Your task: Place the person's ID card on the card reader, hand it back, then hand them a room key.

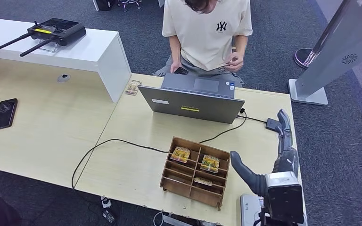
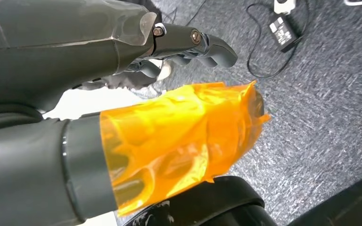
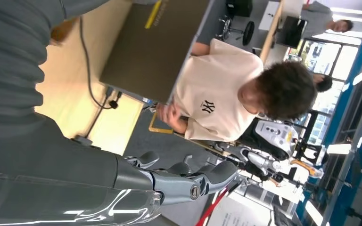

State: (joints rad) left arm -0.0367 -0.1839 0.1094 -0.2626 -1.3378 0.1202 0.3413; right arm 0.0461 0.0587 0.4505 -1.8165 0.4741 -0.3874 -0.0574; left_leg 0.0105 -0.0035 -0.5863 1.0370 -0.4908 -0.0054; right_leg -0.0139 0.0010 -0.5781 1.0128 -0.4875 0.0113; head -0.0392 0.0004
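- The right hand [image 1: 283,141] is being held raised over the desk's [image 1: 122,165] right edge, fingers stretched forward toward the seated person [image 1: 207,28]; nothing is being grasped, and the fingers are being kept apart, as is also seen in the right wrist view [image 3: 179,181]. This is judged to be a waiting pose, offered so that a card can be received.
- The left hand [image 2: 122,108] is being shown by its wrist camera hanging over grey carpet, away from the desk; nothing is being carried, the fingers being loosely extended and the thumb being wrapped in orange film. It is judged to be parked out of the way.
- The ID card [image 1: 226,63] appears to be held by the person in front of the chest, beyond the desk's far edge; it is small and partly hidden, so this is offered as a judgement. It is not yet being passed over.
- A wooden compartment box [image 1: 195,172] is being kept near the desk's near edge, just beside the right hand; yellow room key cards [image 1: 181,154] are being stored in its back compartments, within easy reach for the last step.
- A pale device [image 1: 250,209], possibly the card reader, is being partly hidden at the desk's near right corner, under the right wrist.
- A laptop [image 1: 193,101] is being stood open toward the person at the far edge.
- The task is judged to be at its very start.
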